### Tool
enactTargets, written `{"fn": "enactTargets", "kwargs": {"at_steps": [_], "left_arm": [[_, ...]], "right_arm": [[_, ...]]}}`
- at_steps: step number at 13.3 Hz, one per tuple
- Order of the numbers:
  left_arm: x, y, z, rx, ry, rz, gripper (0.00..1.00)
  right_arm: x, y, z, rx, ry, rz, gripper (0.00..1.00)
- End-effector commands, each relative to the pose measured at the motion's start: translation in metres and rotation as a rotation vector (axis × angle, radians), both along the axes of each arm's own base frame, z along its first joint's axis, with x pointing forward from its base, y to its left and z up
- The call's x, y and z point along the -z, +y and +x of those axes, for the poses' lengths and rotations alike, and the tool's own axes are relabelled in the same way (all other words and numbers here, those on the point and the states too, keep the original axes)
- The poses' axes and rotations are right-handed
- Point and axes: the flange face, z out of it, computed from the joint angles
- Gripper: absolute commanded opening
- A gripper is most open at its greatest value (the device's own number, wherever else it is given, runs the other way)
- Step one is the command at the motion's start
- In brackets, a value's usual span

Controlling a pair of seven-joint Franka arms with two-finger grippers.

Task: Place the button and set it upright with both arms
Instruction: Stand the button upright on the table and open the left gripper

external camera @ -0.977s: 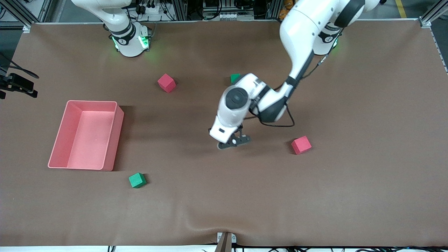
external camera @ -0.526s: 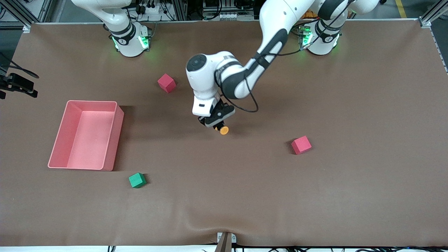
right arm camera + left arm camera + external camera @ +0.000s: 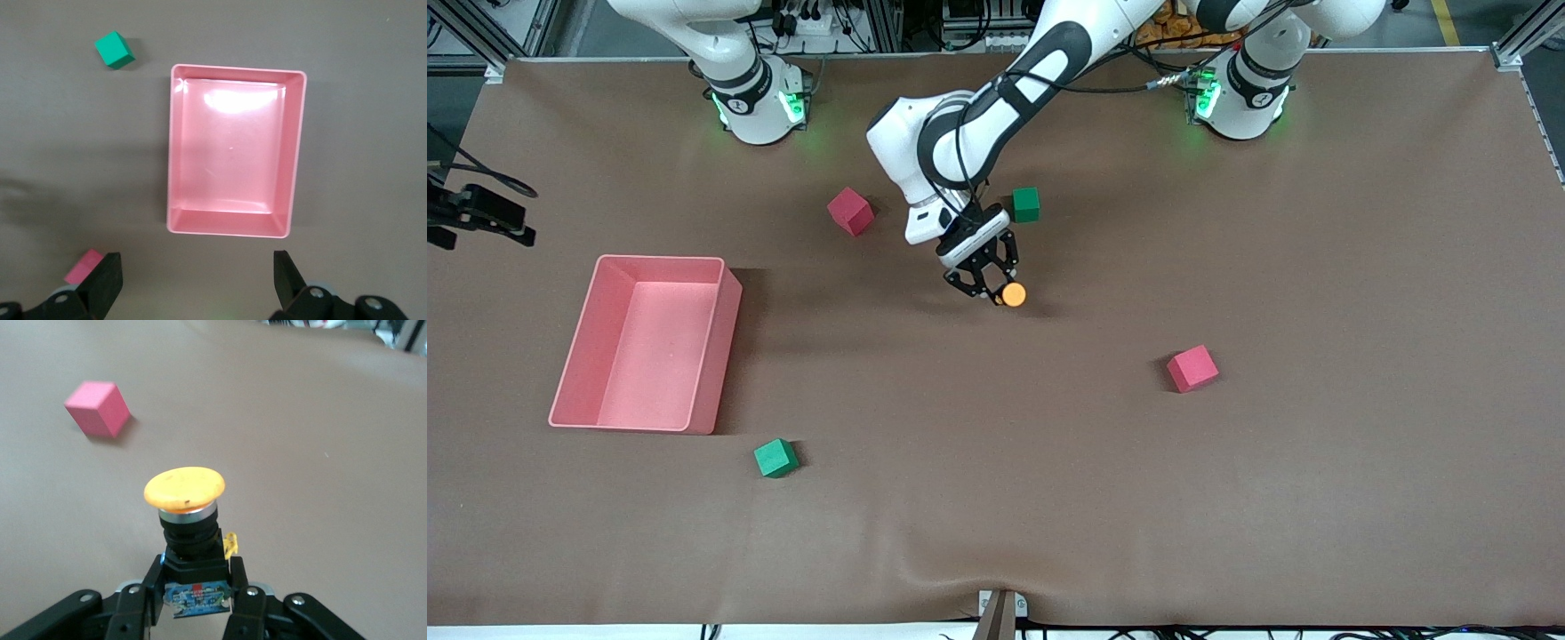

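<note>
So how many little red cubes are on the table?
2: one red cube near the right arm's base, beside the pink bin; the other red cube nearer the camera, toward the left arm's end.

Two white jointed arms with black joint bands rise from round bases lit green. Black cables loop along the left arm (image 3: 996,98). The left tool (image 3: 996,289) is black linkage with silver screws.

A brown table (image 3: 1316,498) seen from above. The left gripper (image 3: 996,289) grips an orange-capped button (image 3: 1013,294) over the table's middle. A pink tray (image 3: 720,356) and red and green cubes lie around.
</note>
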Motion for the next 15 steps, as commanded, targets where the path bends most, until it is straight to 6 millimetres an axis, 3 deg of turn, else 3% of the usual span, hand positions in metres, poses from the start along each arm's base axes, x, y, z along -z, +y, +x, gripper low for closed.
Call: {"fn": "enactTargets", "kwargs": {"at_steps": [1,7,10,11,15], "left_arm": [[0.024,0.001,-0.015,-0.02,-0.121,0.037,0.0],[0.099,0.012,-0.027,-0.032,-0.294,0.094,0.0],[0.121,0.018,-0.03,-0.011,-0.312,0.144,0.0],[0.133,0.016,-0.04,0.005,-0.305,0.156,0.0],[0.134,0.011,-0.048,0.011,-0.317,0.148,0.0]], "right_arm": [[-0.008,0.021,-0.004,0.028,0.002,0.01,1.0],[-0.006,0.024,-0.008,0.025,0.037,0.013,1.0],[-0.012,0.024,-0.009,0.025,0.035,0.015,1.0],[-0.012,0.025,-0.01,0.022,0.044,0.015,1.0],[-0.014,0.029,-0.013,0.015,0.066,0.016,1.0]]}}
